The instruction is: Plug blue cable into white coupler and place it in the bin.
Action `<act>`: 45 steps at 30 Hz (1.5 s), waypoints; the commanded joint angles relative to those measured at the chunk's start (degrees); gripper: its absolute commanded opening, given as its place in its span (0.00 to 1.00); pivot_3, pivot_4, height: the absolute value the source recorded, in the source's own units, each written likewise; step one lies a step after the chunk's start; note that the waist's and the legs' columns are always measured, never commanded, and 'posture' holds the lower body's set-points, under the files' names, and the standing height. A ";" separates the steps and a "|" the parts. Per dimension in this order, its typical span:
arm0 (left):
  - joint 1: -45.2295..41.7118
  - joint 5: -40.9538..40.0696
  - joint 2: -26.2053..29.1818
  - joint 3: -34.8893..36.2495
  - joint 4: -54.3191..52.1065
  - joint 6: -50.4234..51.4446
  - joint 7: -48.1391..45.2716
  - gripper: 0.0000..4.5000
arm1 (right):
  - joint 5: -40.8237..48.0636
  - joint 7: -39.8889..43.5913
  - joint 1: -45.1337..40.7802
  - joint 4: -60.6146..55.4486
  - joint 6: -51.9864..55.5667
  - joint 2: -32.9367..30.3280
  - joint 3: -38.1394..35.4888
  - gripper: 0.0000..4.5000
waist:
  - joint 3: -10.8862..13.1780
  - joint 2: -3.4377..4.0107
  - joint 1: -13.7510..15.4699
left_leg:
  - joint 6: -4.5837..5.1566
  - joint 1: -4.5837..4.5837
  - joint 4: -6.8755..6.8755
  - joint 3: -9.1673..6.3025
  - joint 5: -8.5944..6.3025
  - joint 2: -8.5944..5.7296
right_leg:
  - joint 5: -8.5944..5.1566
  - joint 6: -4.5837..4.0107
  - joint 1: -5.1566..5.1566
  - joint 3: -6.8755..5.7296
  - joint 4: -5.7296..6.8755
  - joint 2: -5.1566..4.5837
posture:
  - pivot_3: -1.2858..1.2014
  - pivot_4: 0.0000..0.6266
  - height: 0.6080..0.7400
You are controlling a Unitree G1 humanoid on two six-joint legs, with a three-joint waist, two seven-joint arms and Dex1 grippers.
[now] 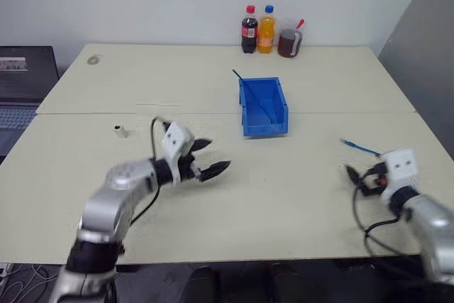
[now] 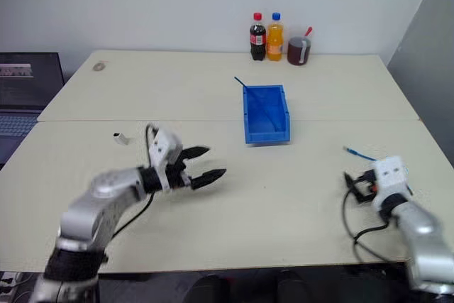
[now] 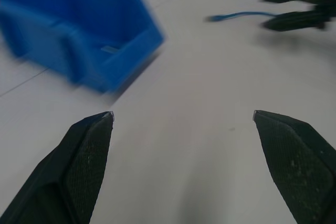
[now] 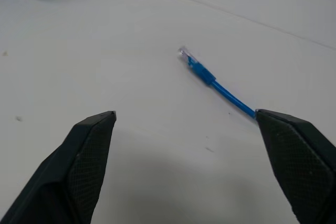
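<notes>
We see the bright blue bin [image 1: 264,108] mid-desk, the blue cable [image 1: 360,148] lying to its right, the tiny white coupler [image 1: 121,130] well left.

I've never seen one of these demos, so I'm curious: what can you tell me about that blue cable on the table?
The blue cable is a thin light-blue cord with a small clear plug on its visible end. It lies flat on the pale table, loose, right of the bin and just ahead of the right end effector, whose open fingers hide its far part. Nothing grips it.
</notes>
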 commanded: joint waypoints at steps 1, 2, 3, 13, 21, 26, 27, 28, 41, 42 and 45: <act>-7.37 1.04 -1.83 -5.87 9.15 -3.65 -9.45 0.99 | 0.62 12.52 -7.29 15.57 -5.09 -6.35 2.07 1.00 | 0.00 0.03 -0.34 | 0.06 -0.02 -0.02 0.00 -0.03 0.06 | 0.02 -0.03 0.03 0.01 -0.19 0.17 | 0.52 0.24 1.00; -9.87 1.91 -2.95 -7.17 11.92 -5.12 -11.05 0.99 | -0.22 15.35 -10.28 20.98 -6.59 -8.04 3.50 1.00 | 0.04 0.02 -0.48 | 0.08 -0.11 -0.03 -0.02 -0.06 0.15 | 0.06 -0.09 0.00 0.00 -0.29 0.31 | 0.52 0.24 1.00; -12.10 2.75 -4.47 -8.16 14.50 -6.69 -11.87 0.99 | -1.14 18.14 -13.44 26.52 -8.16 -9.47 5.01 1.00 | 0.06 0.03 -0.51 | 0.09 -0.18 -0.03 -0.01 -0.07 0.19 | 0.08 -0.14 -0.07 0.00 -0.31 0.38 | 0.52 0.24 1.00; -17.62 4.76 -10.20 -10.71 21.02 -9.63 -16.01 0.99 | -7.71 25.89 -34.33 56.42 -18.78 -7.83 13.52 1.00 | 0.15 0.14 -0.99 | 0.17 -0.20 -0.04 -0.09 -0.17 0.27 | 0.08 -0.23 -0.14 0.18 -0.30 0.42 | 0.52 0.24 1.00; -15.78 4.15 -9.24 -10.05 17.22 -6.31 -16.31 1.00 | -9.66 28.71 -40.11 67.35 -17.50 -6.60 14.64 0.88 | 0.16 0.15 -1.20 | 0.16 -0.17 0.12 -0.12 -0.17 0.24 | 0.24 0.04 -0.03 0.17 -0.20 0.07 | 0.52 0.24 1.00; -15.01 3.78 -9.04 -9.52 15.76 -4.91 -15.58 1.00 | -10.41 28.49 -41.19 70.40 -17.59 -6.88 14.63 0.60 | 0.15 0.16 -1.24 | 0.16 -0.16 0.16 -0.16 -0.16 0.24 | 0.25 0.06 0.00 0.12 -0.18 0.06 | 0.52 0.24 1.00; -14.97 3.63 -9.09 -9.31 15.57 -4.57 -15.36 1.00 | -10.47 28.55 -41.29 70.61 -17.62 -6.94 14.67 0.54 | 0.15 0.16 -1.24 | 0.16 -0.16 0.16 -0.18 -0.16 0.25 | 0.25 0.06 0.00 0.11 -0.18 0.06 | 0.52 0.24 1.00; -14.93 3.54 -9.09 -9.18 15.39 -4.32 -15.23 1.00 | -10.50 28.62 -41.37 70.76 -17.67 -6.99 14.69 0.49 | 0.15 0.16 -1.24 | 0.16 -0.16 0.16 -0.18 -0.16 0.25 | 0.25 0.06 0.00 0.10 -0.17 0.07 | 0.52 0.24 1.00; -15.65 3.22 -10.11 -8.69 16.64 -4.14 -14.53 1.00 | -11.93 30.19 -41.48 70.66 -18.82 -7.70 14.95 0.01 | 0.15 0.17 -1.22 | 0.15 -0.15 0.18 -0.17 -0.16 0.25 | 0.25 0.06 0.00 0.11 -0.15 0.06 | 0.52 0.24 1.00; -15.48 3.23 -10.11 -8.61 16.46 -4.13 -14.38 1.00 | -11.93 30.58 -41.11 70.39 -18.99 -7.75 14.95 0.01 | 0.15 0.17 -1.22 | 0.15 -0.15 0.18 -0.16 -0.16 0.25 | 0.25 0.06 0.00 0.12 -0.15 0.06 | 0.52 0.24 1.00; -14.22 3.17 -9.52 -7.95 14.85 -3.79 -13.46 1.00 | -11.42 32.47 -39.60 68.14 -19.43 -7.79 14.91 0.01 | 0.14 0.17 -1.21 | 0.15 -0.15 0.19 -0.16 -0.16 0.25 | 0.25 0.06 0.01 0.12 -0.14 0.06 | 0.52 0.24 1.00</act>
